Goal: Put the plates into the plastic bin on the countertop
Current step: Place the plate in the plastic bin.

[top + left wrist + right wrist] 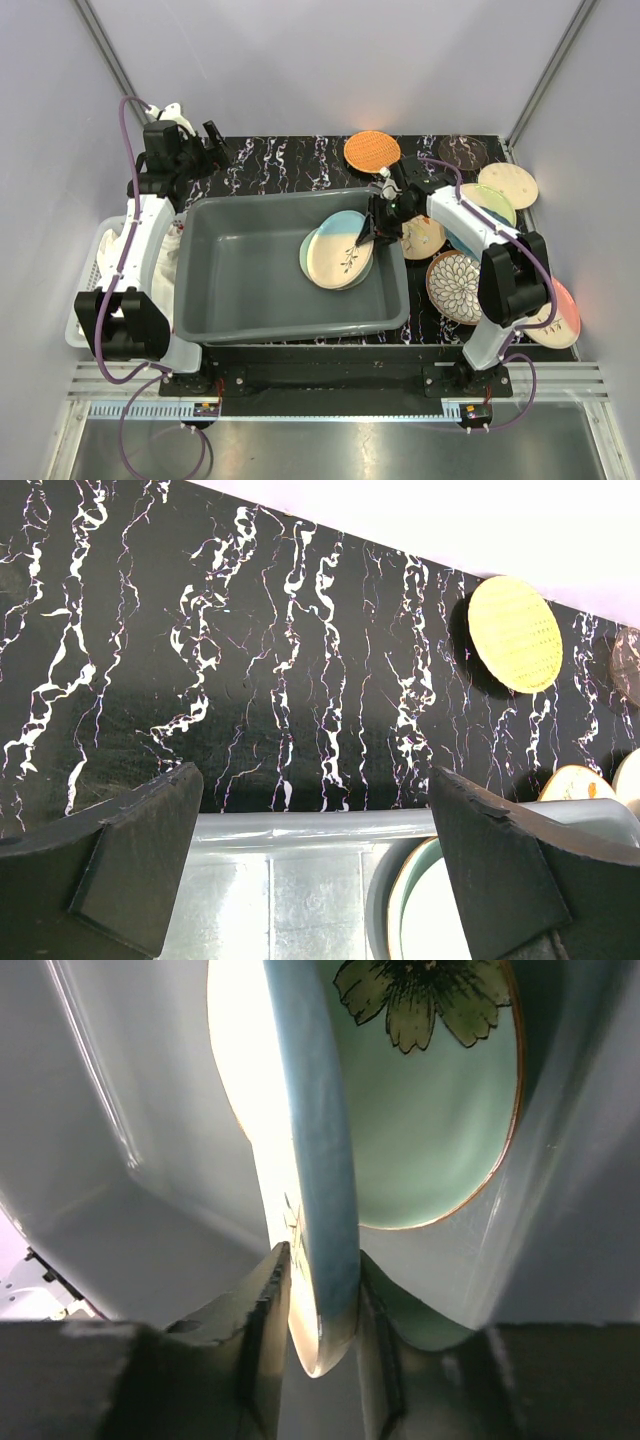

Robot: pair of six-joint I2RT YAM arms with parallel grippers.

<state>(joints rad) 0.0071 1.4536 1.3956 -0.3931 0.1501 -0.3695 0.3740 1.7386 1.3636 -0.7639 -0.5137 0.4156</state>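
The right end effector [322, 1260] straddles the rim of the cream-and-blue plate [310, 1110], clamped or slack I cannot tell; the plate is tilted above the green floral plate [430, 1110] inside the plastic bin [230, 290]. A crooked retreat could snag it.

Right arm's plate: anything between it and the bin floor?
Yes, partly. The cream-and-blue plate is inside the plastic bin, its rim between the fingers of the right gripper. A green floral plate lies under it, so it would settle on that plate rather than on bare floor. Nothing else is visibly in the way.
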